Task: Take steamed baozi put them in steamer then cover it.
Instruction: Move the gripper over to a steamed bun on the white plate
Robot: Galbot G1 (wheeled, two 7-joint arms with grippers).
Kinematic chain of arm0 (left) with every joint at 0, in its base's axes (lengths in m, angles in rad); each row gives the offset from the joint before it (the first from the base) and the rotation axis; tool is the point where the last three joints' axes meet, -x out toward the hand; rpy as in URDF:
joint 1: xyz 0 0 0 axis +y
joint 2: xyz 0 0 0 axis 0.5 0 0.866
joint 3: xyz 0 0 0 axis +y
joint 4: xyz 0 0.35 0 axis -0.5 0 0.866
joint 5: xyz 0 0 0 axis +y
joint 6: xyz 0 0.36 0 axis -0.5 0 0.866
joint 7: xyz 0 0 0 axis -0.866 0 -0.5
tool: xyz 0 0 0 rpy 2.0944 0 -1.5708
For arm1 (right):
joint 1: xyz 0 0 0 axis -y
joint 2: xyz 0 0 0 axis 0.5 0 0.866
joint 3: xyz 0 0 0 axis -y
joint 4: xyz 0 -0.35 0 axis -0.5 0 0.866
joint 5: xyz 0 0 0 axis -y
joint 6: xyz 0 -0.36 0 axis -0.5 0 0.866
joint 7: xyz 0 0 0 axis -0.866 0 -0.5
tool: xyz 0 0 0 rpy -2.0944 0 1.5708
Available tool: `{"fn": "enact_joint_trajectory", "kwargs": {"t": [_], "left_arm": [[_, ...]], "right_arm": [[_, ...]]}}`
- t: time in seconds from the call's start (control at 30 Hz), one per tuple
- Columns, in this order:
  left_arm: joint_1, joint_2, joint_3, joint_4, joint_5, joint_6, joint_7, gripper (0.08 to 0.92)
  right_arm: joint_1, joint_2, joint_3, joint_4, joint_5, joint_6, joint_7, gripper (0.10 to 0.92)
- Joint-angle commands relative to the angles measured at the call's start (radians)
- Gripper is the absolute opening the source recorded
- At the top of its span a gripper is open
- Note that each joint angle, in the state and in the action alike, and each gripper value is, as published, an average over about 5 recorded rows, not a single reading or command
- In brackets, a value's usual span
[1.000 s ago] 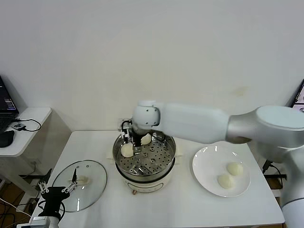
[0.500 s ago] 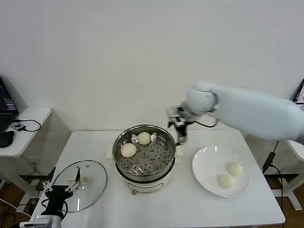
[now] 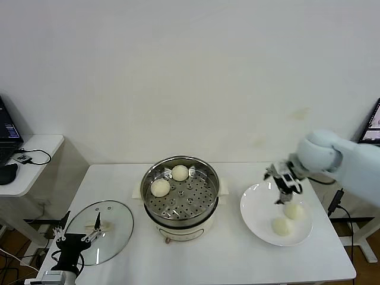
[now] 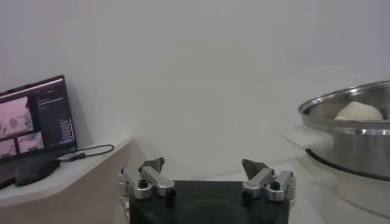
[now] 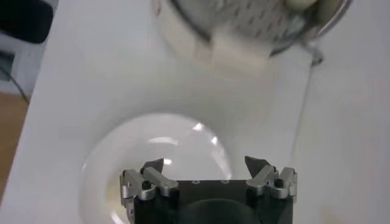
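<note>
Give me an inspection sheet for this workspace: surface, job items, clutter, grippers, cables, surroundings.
Surface: white rectangular table, holding the job's things.
Job items: shiny round steel steamer pot on a white base, uncovered, two cream-white buns inside. Flat white plate beside it holds two more buns. Round clear glass lid lies flat on the table on the pot's other side.
Clutter: nothing seen.
Grippers: right gripper open, empty, above the plate's far edge; left gripper open, empty, raised at the lid's left side.
Cables: black cable on the white side desk.
Surroundings: plain white wall; dark monitor on the side desk.
</note>
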Motion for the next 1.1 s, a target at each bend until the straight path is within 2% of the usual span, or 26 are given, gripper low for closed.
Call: {"fn": "enact_joint_trajectory", "kwargs": {"t": [0.03, 0.37, 0.8, 1.1], "left_arm": [[0.003, -0.004, 0.0, 0.002, 0.004, -0.001, 0.0, 0.823], [0.003, -0.01, -0.001, 0.002, 0.006, 0.0, 0.001, 0.823], [-0.002, -0.014, -0.009, 0.015, 0.006, 0.0, 0.001, 0.823], [-0.004, -0.017, -0.011, 0.023, 0.006, -0.003, 0.0, 0.823]], "right_arm": [[-0.444, -0.136, 0.282, 0.015, -0.142, 0.031, 0.014, 0.823], [-0.545, -0.062, 0.349, -0.048, -0.163, 0.034, 0.054, 0.823], [-0.552, 0.032, 0.349, -0.178, -0.206, 0.043, 0.091, 0.823], [-0.549, 0.073, 0.346, -0.214, -0.212, 0.04, 0.106, 0.803]]}}
